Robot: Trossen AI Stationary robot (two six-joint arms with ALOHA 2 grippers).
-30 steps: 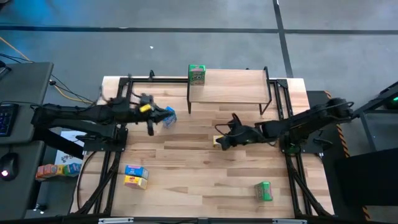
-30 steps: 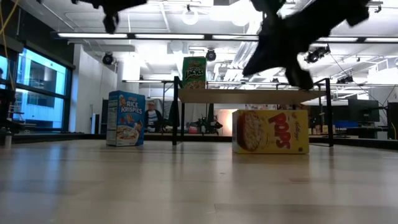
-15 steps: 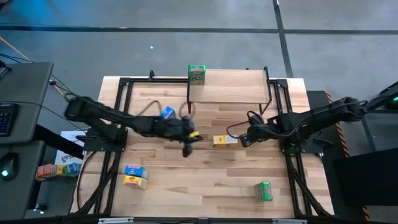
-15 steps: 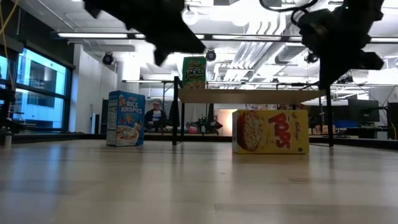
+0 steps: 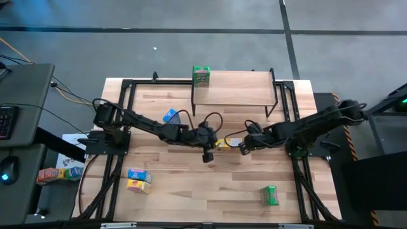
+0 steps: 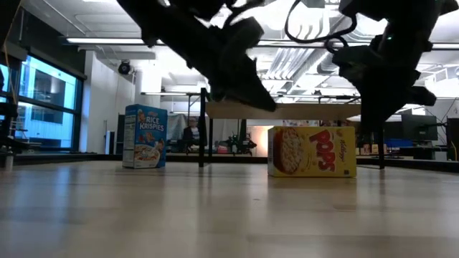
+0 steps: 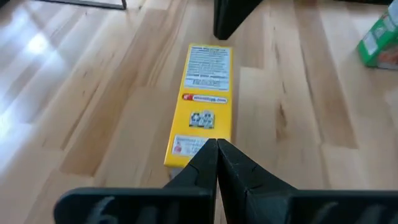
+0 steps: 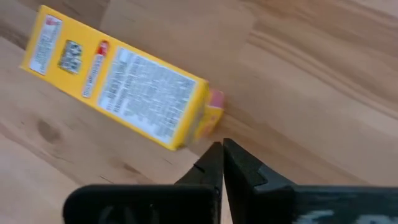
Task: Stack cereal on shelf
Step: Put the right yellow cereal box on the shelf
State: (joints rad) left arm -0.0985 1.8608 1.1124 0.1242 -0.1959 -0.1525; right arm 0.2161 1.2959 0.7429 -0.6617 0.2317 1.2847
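Note:
A yellow cereal box [image 5: 227,143] stands on its long edge in the middle of the table, its printed front [image 6: 312,151] facing the near edge. My left gripper [image 7: 217,148] is shut and slants down over the box's left end [image 6: 267,104], a little above it. My right gripper [image 8: 221,150] is shut and points down just off the box's right end [image 5: 242,147]. A green cereal box [image 5: 201,76] stands on the shelf's [image 5: 235,89] left far corner. A blue box [image 6: 145,136] stands upright left of the shelf.
A blue and a yellow box [image 5: 138,180] lie together near the table's front left. A green box [image 5: 270,195] lies at the front right. The shelf's black legs [image 6: 202,136] stand just behind the yellow box. Bare planks lie between the yellow box and the near edge.
My left gripper has swept from the table's left side toward the centre and come down to the yellow box's left end, rolling as it went. My right gripper has drawn back off the box toward the right and tipped steeply downward. The yellow box has stayed in place.

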